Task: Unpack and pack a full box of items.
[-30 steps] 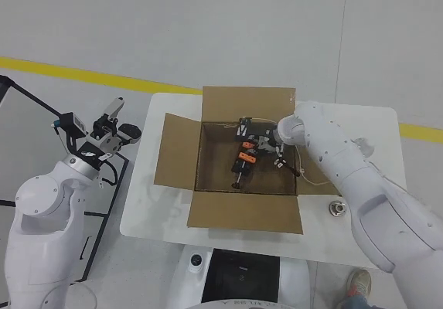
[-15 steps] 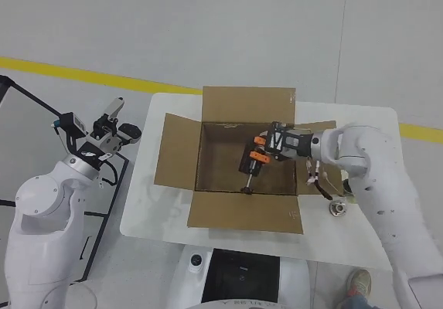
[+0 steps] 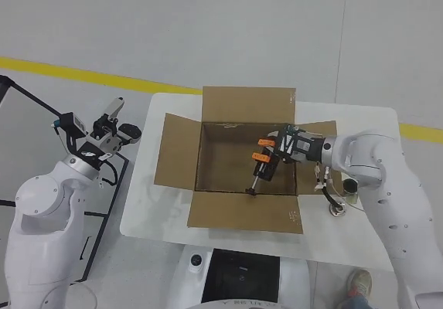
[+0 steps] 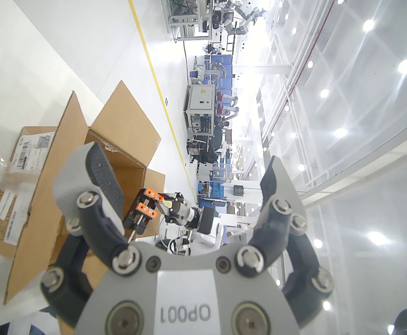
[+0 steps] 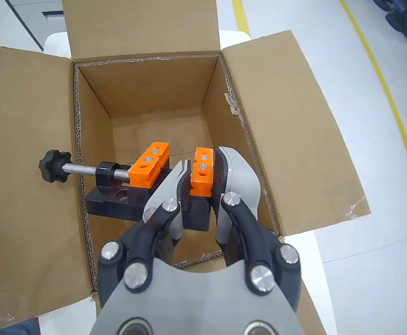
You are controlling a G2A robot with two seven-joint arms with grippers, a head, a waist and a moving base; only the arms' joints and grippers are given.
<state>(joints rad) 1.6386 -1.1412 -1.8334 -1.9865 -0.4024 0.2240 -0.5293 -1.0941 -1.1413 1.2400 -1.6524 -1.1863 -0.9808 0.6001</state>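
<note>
On the white table [image 3: 167, 224], the right gripper [image 5: 203, 176] is clamping a small vise [image 5: 147, 169] over the open cardboard box [image 3: 244, 212] (its floor is looking bare, so unpacking seems almost done, repacking is waiting), the left gripper [image 4: 184, 162] hanging open aside.

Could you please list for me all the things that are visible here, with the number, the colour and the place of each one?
Cardboard box: one, brown, on the table, all four flaps open.
Small vise: one, black body, two orange blocks, silver screw, black knob; held over the box opening.
Small round part: one, metallic, on the table to the right of the box.
Table: one, white, under the box.
Floor lines: two, yellow, on the floor beyond the table.
Right hand: one, grey and black, shut on one orange block of the vise.
Left hand: one, grey and black, open, holding nothing, in the air beyond the table's left side.
</note>
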